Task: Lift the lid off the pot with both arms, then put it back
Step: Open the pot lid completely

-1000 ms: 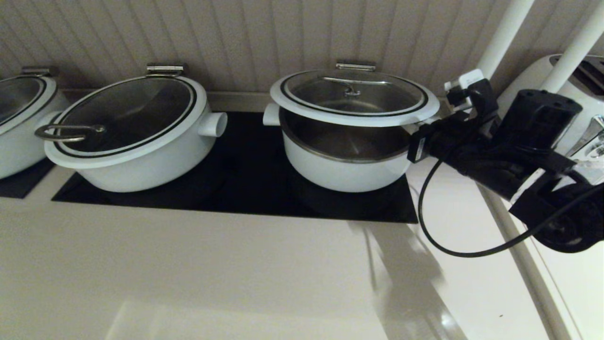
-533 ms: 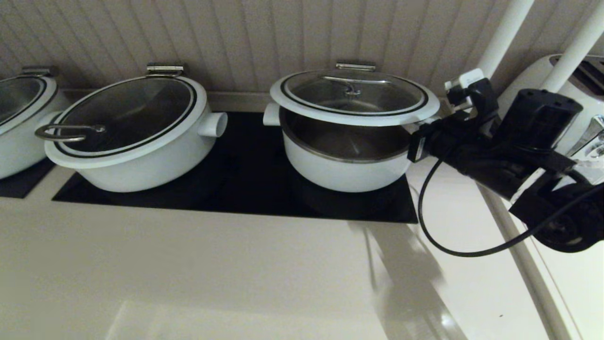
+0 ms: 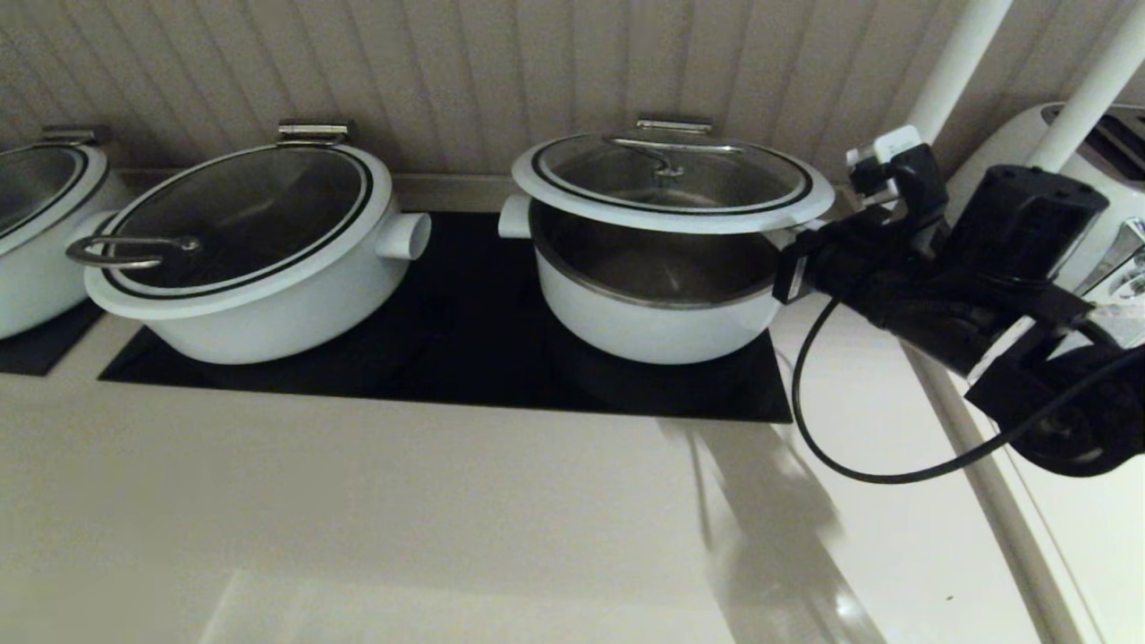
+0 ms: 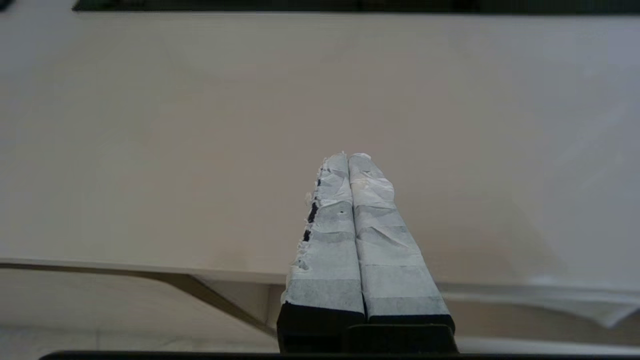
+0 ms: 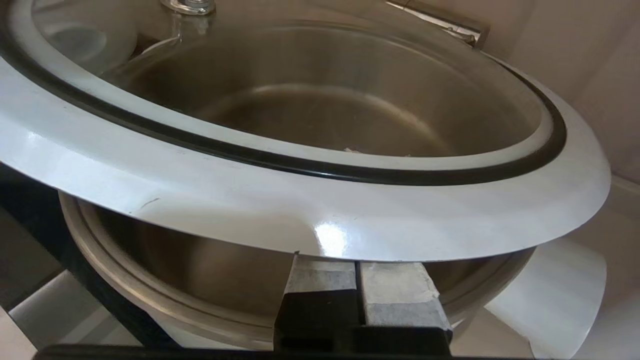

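Note:
The glass lid [image 3: 671, 183] with its white rim and steel bar handle is tilted up at the front over the white pot [image 3: 653, 326], showing the steel interior. Its back edge stays near the hinge bracket [image 3: 674, 125]. My right gripper [image 3: 787, 246] is at the pot's right side. In the right wrist view its taped fingers [image 5: 325, 277] are pressed together and sit under the lid's rim [image 5: 300, 215], propping it above the pot's rim [image 5: 150, 300]. My left gripper [image 4: 348, 157] is shut and empty over bare counter, out of the head view.
A wider white pot with a loop-handled lid [image 3: 250, 259] stands left on the black cooktop [image 3: 465, 358]. Another pot [image 3: 36, 233] is at the far left edge. A white appliance [image 3: 1100, 170] and two white posts stand at the right. The wall is close behind.
The lid's front edge has risen a little, and my right gripper has moved slightly up with it. The pot has not moved.

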`<state>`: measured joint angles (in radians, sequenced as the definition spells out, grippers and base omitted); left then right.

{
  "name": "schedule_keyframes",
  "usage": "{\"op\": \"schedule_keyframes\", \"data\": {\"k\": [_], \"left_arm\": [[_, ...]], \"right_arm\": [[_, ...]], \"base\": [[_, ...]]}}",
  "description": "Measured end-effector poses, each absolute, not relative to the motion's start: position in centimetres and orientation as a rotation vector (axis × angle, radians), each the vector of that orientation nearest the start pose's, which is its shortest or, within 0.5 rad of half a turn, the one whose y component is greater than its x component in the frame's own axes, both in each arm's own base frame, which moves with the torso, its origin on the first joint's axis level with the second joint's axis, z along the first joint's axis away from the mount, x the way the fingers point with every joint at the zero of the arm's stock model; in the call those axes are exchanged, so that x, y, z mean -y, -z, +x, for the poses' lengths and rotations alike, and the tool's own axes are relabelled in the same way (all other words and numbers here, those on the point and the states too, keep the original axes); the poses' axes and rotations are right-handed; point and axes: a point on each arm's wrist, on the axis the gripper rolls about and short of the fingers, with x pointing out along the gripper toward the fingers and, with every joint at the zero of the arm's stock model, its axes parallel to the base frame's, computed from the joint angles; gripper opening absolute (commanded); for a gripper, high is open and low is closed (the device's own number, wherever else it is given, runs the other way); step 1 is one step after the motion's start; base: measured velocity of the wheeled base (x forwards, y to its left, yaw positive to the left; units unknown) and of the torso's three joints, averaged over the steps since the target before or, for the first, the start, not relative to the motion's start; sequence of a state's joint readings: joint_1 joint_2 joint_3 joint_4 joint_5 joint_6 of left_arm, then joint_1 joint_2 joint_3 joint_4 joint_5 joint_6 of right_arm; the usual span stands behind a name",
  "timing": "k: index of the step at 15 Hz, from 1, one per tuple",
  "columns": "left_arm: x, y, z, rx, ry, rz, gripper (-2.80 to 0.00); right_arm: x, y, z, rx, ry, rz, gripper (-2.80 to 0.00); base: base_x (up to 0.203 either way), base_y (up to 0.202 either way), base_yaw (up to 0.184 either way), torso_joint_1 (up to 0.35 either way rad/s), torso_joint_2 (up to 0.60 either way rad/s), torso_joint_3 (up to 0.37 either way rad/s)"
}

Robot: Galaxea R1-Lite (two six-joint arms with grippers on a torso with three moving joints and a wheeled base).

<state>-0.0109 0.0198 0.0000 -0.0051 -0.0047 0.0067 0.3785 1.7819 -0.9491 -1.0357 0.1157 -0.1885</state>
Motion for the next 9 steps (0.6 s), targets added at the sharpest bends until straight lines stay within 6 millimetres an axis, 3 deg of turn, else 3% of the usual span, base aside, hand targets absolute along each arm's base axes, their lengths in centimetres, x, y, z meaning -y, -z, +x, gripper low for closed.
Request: {"op": "schedule_keyframes", "data": {"k": [9], "left_arm": [[-0.01,-7.61,-2.26,0.003,0.016,0.006,-2.8]], "right_arm": [[-12.63,-24.34,31.07,0.277,-0.464,-0.156,-2.8]], "base": [[0.0,0.0,0.0,0.0,0.0,0.0]]}}
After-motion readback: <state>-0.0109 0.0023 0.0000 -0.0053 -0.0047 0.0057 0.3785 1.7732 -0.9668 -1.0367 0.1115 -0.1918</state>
